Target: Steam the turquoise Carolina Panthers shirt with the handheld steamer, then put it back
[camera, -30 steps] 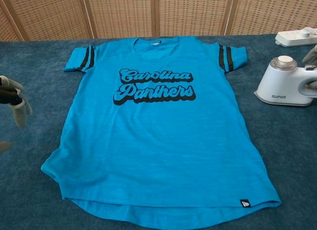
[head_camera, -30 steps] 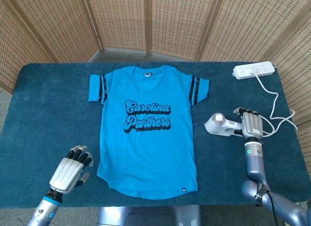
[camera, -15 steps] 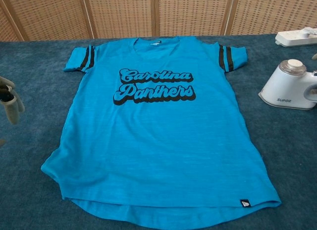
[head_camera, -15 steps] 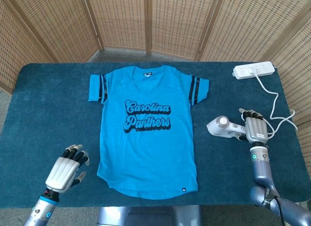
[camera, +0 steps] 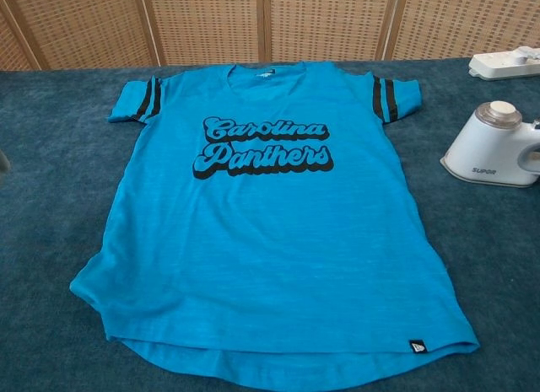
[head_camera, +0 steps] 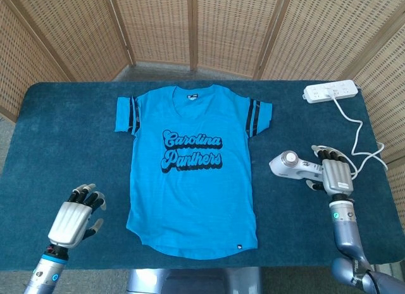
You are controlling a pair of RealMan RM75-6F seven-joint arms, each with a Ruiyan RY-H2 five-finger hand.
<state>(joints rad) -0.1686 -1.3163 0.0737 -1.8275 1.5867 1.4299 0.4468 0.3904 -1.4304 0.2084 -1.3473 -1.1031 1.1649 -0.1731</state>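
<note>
The turquoise Carolina Panthers shirt point(head_camera: 190, 167) point(camera: 270, 215) lies flat, front up, in the middle of the blue table. Right of it, the white handheld steamer point(head_camera: 290, 165) point(camera: 494, 147) rests on the table with its handle pointing right. My right hand point(head_camera: 334, 175) is at the end of that handle with its fingers spread around it; the grip looks released, and I cannot tell whether it touches. My left hand point(head_camera: 73, 217) hovers open near the front left edge, left of the shirt's hem, holding nothing. The chest view shows only the steamer's body, not my right hand.
A white power strip point(head_camera: 330, 91) point(camera: 506, 65) lies at the back right, and its cord point(head_camera: 359, 133) trails toward my right hand. Wicker screens point(head_camera: 202, 28) stand behind the blue-carpeted table point(head_camera: 63, 142). Bare carpet lies on both sides of the shirt.
The steamer shifted slightly right, then stayed put while my right hand drew back toward the front edge. My left hand pulled back toward the front left corner and almost left the chest view.
</note>
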